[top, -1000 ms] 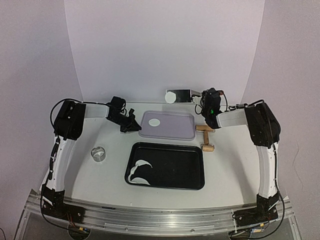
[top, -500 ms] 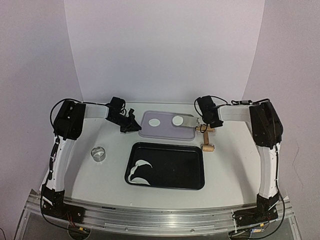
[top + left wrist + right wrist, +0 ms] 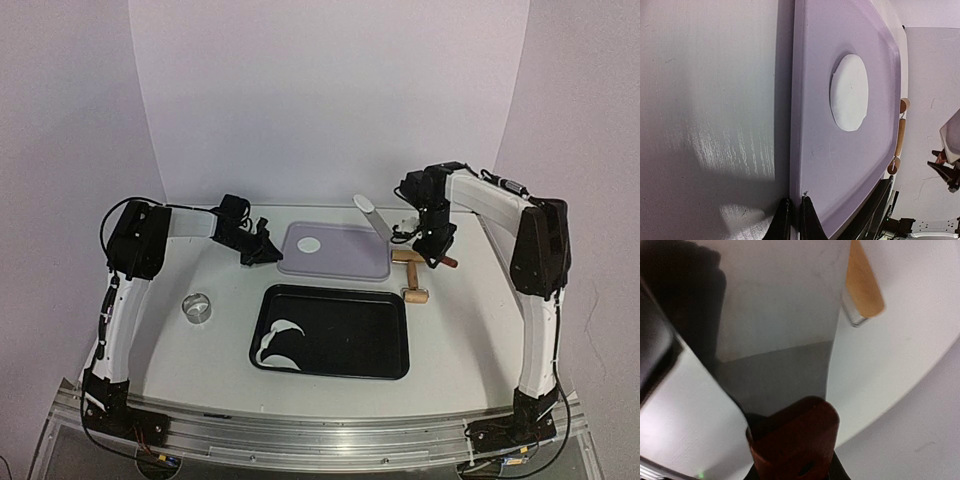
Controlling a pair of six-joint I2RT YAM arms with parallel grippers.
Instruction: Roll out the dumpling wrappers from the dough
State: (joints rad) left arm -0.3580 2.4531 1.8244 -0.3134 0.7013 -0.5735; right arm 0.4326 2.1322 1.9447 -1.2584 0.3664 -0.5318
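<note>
White wrapper point(image 3: 311, 244) flat on tray point(image 3: 350, 266); right tool point(image 3: 433, 240) grips spatula point(image 3: 374, 217), apparently pointing up-left; left tool point(image 3: 794, 212) closed.

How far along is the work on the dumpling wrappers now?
Done: one round wrapper lies on the lavender tray. In hand: the right hand grips a spatula tilted over that tray's far edge; the left hand pinches its rim. Left: curved dough strips wait on the black tray; the rolling pin lies idle.
</note>
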